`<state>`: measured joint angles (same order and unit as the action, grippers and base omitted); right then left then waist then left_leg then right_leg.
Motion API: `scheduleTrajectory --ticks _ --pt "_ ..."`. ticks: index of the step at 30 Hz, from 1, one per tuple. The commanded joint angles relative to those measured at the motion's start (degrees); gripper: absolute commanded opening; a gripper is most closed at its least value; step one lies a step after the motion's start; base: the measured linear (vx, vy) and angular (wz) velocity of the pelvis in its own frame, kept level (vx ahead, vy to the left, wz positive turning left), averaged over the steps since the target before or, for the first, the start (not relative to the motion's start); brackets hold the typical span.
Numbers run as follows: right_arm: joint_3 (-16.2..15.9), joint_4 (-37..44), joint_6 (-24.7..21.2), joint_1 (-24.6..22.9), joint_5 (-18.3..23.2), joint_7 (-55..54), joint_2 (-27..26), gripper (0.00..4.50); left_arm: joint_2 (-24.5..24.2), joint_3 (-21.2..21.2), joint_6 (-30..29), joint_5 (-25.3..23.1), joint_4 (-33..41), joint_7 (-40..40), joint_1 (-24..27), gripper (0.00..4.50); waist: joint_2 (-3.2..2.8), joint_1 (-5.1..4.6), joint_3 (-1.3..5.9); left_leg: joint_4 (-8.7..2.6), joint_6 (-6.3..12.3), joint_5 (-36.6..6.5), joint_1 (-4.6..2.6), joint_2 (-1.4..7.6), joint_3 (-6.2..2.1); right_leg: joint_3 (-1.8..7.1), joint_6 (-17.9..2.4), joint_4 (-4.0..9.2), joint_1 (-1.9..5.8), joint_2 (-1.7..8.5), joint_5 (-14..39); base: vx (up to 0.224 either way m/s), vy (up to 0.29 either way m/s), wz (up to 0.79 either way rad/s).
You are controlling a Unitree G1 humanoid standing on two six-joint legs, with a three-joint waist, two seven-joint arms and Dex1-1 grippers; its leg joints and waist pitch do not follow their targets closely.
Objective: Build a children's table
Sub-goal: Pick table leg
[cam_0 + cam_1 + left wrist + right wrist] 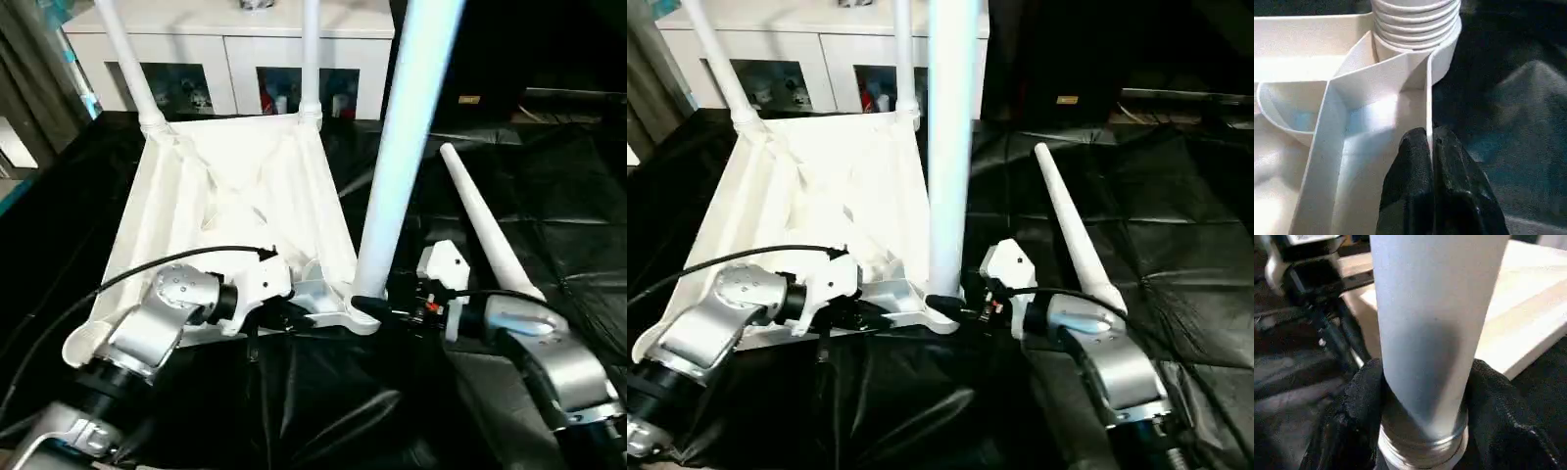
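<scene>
Both grippers on upturned table [235, 186] (fourth leg [487, 227] seemingly loose)

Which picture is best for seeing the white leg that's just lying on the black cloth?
The right eye view: the loose leg lies on the black cloth, its near end partly hidden by the right arm. The left eye view shows it too, to the right of the standing leg. I can't find it in the wrist views.

Upturned children's table [235, 186] occupying middle of black-draped table [578, 206]. Upright near leg [407, 147] rising straight up, blocking passage between grippers. Two far legs [127, 59] fencing off back edge before white cabinet [225, 49]. Loose leg [1073, 230] lying across cloth beside right gripper [955, 305], narrowing room there. Open cloth remaining farther right.
</scene>
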<state>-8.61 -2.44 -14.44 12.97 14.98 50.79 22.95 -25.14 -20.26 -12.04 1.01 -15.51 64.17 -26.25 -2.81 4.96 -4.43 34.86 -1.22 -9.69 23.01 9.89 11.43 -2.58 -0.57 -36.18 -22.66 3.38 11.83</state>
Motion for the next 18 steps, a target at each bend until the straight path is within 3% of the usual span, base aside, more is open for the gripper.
scheduleTrajectory --ticks 1,2,3,5,6,8,9,10,11,12,13,16,17,18 --pt "-1.77 -2.26 -1.39 -1.38 -0.66 -1.11 -1.02 2.13 1.37 1.16 1.88 -0.04 0.43 -2.92 -2.79 0.0 0.37 -0.38 4.48 -3.76 2.25 -11.33 -1.88 3.44 -1.91 2.69 -12.88 4.99 2.13 4.89 11.07 0.0 0.0 0.0" --pt "-1.23 -3.83 -1.45 -1.62 -0.76 -3.78 -3.02 2.12 2.79 1.44 1.22 -1.07 -1.9 -5.96 -3.74 0.0 0.37 -0.47 4.43 -3.85 1.74 -12.26 -1.96 3.46 -1.9 2.77 -12.39 5.18 2.01 4.91 12.84 0.0 0.0 0.0" --pt "-0.73 -4.91 -1.7 -1.61 -0.81 -5.96 -4.62 2.1 3.92 1.51 0.88 -1.47 -3.11 -7.56 -4.41 0.0 -0.14 -0.36 4.35 -3.87 0.82 -13.82 -2.27 3.42 -2.02 2.74 -11.95 5.43 1.86 5.01 15.13 0.0 0.0 0.0" --pt "0.0 -6.69 -1.99 -1.49 -1.19 -9.73 -7.23 2.09 5.86 1.49 0.07 -2.12 -4.8 -10.1 -5.51 0.0 0.19 -0.7 4.12 -4.13 0.17 -15.25 -2.21 3.35 -2.03 2.74 -11.52 5.74 1.77 4.93 17.07 0.0 0.0 0.0" --pt "0.02 -6.86 -1.99 -1.46 -1.32 -10.1 -7.42 2.09 6.04 1.46 0.04 -2.21 -4.93 -10.31 -5.61 0.0 0.36 -0.97 3.77 -4.38 -1.19 -19.05 -2.62 3.25 -2.35 2.6 -10.16 6.26 1.75 5.18 23.08 0.0 0.0 0.0" --pt "0.2 -10.26 -2.03 -0.09 -4.66 -17.96 -11.04 2.07 9.72 1.02 -1.95 -4.28 -7.25 -15.8 -7.56 0.0 0.26 -1.43 3.41 -4.62 -2.22 -22.09 -3.11 3.24 -2.52 2.59 -8.91 6.91 1.35 5.28 27.9 0.0 0.0 0.0" --pt "0.22 -11.05 -2.11 0.35 -5.54 -20.01 -11.97 2.07 10.62 0.94 -2.47 -4.82 -7.78 -17.3 -8.0 0.0 -0.67 -1.72 3.26 -4.29 -3.49 -25.18 -4.01 3.04 -2.77 2.47 -8.28 7.39 0.72 5.44 31.42 0.0 0.0 0.0" --pt "0.38 -11.82 -2.41 0.87 -5.97 -21.69 -12.89 2.07 11.55 0.97 -2.93 -5.02 -8.32 -18.49 -8.37 0.0 -0.21 -2.15 3.19 -4.34 -3.79 -26.63 -4.19 2.96 -2.87 2.24 -7.7 7.82 0.74 5.34 32.9 -0.056 0.011 -0.01" --pt "0.52 -12.46 -2.67 1.31 -6.34 -23.1 -13.66 2.07 12.34 1.0 -3.31 -5.19 -8.77 -19.5 -8.67 0.0 0.04 -2.6 3.3 -4.7 -3.66 -26.45 -3.7 2.92 -3.23 1.96 -6.89 7.77 1.48 5.35 32.65 0.0 0.0 0.0" --pt "0.76 -13.7 -3.3 2.31 -6.75 -25.55 -15.27 2.07 14.07 1.06 -3.86 -5.4 -9.73 -21.37 -9.29 0.0 -0.15 -2.79 3.54 -5.22 -3.42 -25.75 -3.23 3.04 -3.39 1.78 -6.77 7.44 1.97 5.22 30.37 0.0 0.0 0.0" --pt "0.65 -15.03 -4.01 3.59 -7.27 -27.61 -17.11 2.07 16.12 1.0 -4.25 -5.56 -10.96 -23.13 -10.08 0.0 -0.49 -2.95 3.49 -5.32 -3.36 -26.02 -3.29 3.07 -3.4 1.78 -7.09 7.56 1.81 5.21 29.45 0.0 0.0 0.0" --pt "0.06 -15.54 -3.67 4.38 -6.86 -26.37 -18.4 2.07 17.57 0.47 -2.79 -6.05 -12.22 -23.69 -10.81 0.0 -0.25 -3.44 3.45 -5.06 -3.39 -28.68 -4.1 2.93 -3.38 1.77 -7.67 8.1 1.35 5.27 28.7 0.0 0.0 0.0" --pt "0.13 -15.32 -3.6 4.32 -6.4 -25.73 -18.49 2.07 17.55 0.43 -2.34 -5.98 -12.3 -23.3 -10.81 0.0 -0.28 -3.48 3.44 -5.05 -3.11 -28.64 -4.08 2.89 -3.36 1.77 -7.62 8.24 1.41 5.32 28.68 0.0 0.0 0.0" --pt "0.26 -15.19 -3.52 4.29 -6.14 -25.43 -18.63 2.62 17.56 0.49 -2.04 -5.96 -12.41 -22.98 -10.8 0.0 -0.46 -3.62 3.36 -5.28 -2.87 -29.36 -4.03 2.94 -3.43 1.66 -7.37 8.31 1.44 5.19 28.63 0.0 0.0 0.0"
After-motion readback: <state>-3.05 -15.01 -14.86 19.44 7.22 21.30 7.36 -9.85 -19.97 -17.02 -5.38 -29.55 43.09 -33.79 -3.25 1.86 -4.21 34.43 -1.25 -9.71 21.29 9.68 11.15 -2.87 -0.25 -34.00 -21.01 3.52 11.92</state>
